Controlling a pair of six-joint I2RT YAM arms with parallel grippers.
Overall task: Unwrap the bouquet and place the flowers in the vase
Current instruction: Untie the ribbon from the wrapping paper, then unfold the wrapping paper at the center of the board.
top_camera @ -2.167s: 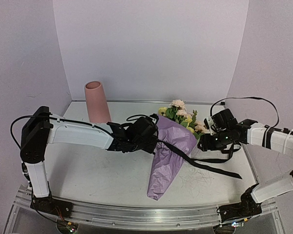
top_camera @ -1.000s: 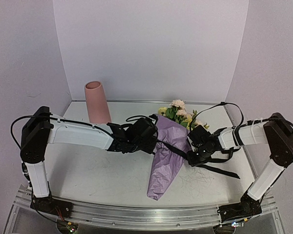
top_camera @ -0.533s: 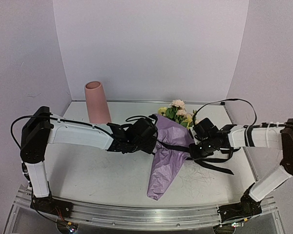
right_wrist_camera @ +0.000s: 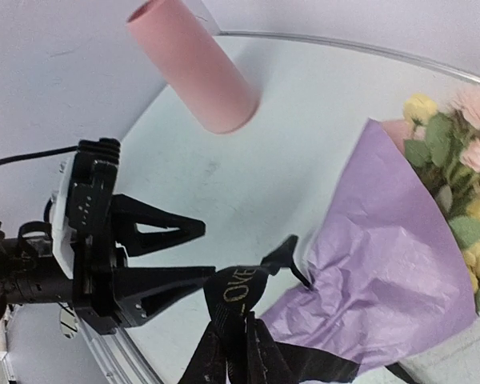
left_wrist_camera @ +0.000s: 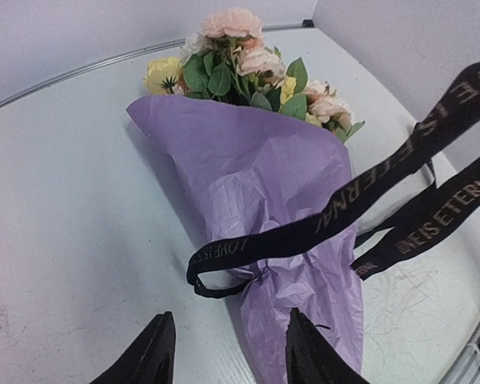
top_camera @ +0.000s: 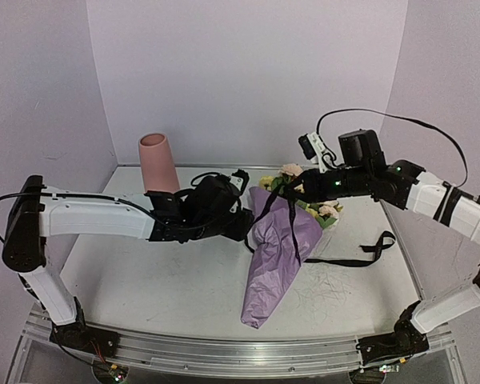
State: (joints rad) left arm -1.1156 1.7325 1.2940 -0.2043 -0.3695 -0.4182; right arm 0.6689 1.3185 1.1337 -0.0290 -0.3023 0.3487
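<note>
Right pincer (top_camera: 294,190) clamped on the black ribbon (left_wrist_camera: 336,210).
Left pincer (left_wrist_camera: 228,342) gapes, empty, just beside the bouquet (top_camera: 282,248).

- You're looking at a white surface (top_camera: 168,280), with faint dark scuff marks (top_camera: 330,290) on its right part.
- A metal rail (top_camera: 224,350) runs along the surface's near edge.
- Plain lilac walls (top_camera: 248,72) enclose the surface on three sides.

The top view looks down from 6 o'clock over the whole desk (top_camera: 144,272). Both wrist views sit close on the bouquet (left_wrist_camera: 256,184); the right also shows the vase (right_wrist_camera: 196,68) at 11 o'clock.
</note>
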